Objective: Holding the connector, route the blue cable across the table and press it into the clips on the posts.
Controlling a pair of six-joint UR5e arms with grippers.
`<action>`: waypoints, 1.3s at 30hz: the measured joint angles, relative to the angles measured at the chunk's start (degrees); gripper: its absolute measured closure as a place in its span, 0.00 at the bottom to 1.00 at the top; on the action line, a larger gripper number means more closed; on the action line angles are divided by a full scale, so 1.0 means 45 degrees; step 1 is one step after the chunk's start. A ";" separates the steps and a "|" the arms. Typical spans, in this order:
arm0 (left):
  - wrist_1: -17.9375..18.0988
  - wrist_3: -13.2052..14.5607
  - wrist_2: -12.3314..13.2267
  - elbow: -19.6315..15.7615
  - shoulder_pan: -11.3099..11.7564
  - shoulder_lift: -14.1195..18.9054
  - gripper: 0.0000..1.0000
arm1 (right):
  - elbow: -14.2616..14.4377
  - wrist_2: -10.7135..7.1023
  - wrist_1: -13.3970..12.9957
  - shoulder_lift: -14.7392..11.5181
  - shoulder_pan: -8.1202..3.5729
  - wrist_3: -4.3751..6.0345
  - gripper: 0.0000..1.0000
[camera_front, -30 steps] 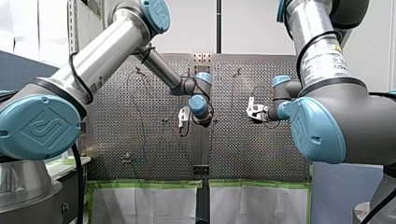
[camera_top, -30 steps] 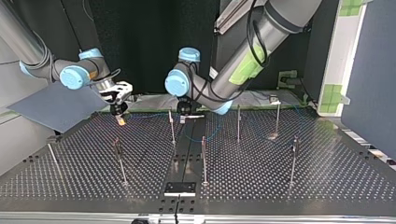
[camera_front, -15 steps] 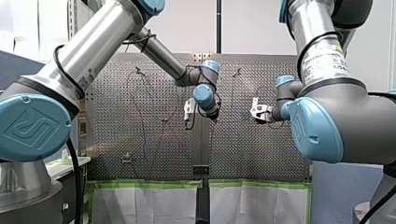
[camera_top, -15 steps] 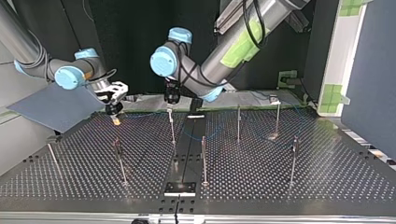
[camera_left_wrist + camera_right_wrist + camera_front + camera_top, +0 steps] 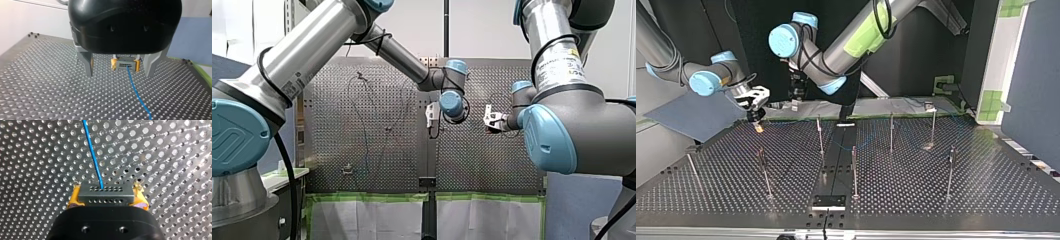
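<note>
My right gripper (image 5: 107, 196) is shut on the grey connector (image 5: 105, 191), with a yellow pad on each end of it. From the connector, the blue cable (image 5: 93, 157) runs ahead over the perforated table. My left gripper (image 5: 118, 74) hovers open above the table with nothing between its metal fingers (image 5: 87, 63). It faces the held connector (image 5: 125, 65) and the cable (image 5: 136, 92) trailing from it. In the top view my right gripper (image 5: 756, 117) is at the back left and my left gripper (image 5: 795, 102) just to its right. Thin clip posts (image 5: 819, 135) stand across the table.
More posts (image 5: 854, 170) (image 5: 950, 172) (image 5: 763, 172) stand on the perforated table (image 5: 916, 200). A black strip with a small plate (image 5: 829, 201) runs down the middle. Green tape (image 5: 372, 197) edges the table's near end in the front view.
My left arm has swung towards the top view's left, from the middle posts to just beside my right gripper. My right gripper has shifted only slightly, still holding the connector.
</note>
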 joint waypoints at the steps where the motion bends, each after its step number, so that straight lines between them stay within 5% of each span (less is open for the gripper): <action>1: -0.0095 -0.0020 -0.0096 0.0120 -0.0050 -0.0112 0.02 | 0.0000 -0.0032 0.0082 -0.0002 -0.0031 -0.0067 1.00; 6: -0.0740 -0.0177 -0.0444 0.0807 -0.0147 -0.0794 0.02 | 0.0002 -0.0101 0.0367 -0.0016 -0.0190 -0.0309 1.00; 15: -0.1695 -0.0314 -0.0829 0.1917 -0.0121 -0.1903 0.02 | 0.0002 -0.0108 0.0398 -0.0021 -0.0333 -0.0327 1.00; 22: -0.1651 -0.0394 -0.0882 0.2844 -0.0044 -0.2738 0.02 | 0.0001 -0.0100 0.0384 -0.0020 -0.0344 -0.0319 1.00; 39: -0.1641 -0.0630 -0.0692 0.4945 0.0341 -0.3410 0.02 | -0.0002 -0.0089 0.0355 -0.0021 -0.0347 -0.0253 1.00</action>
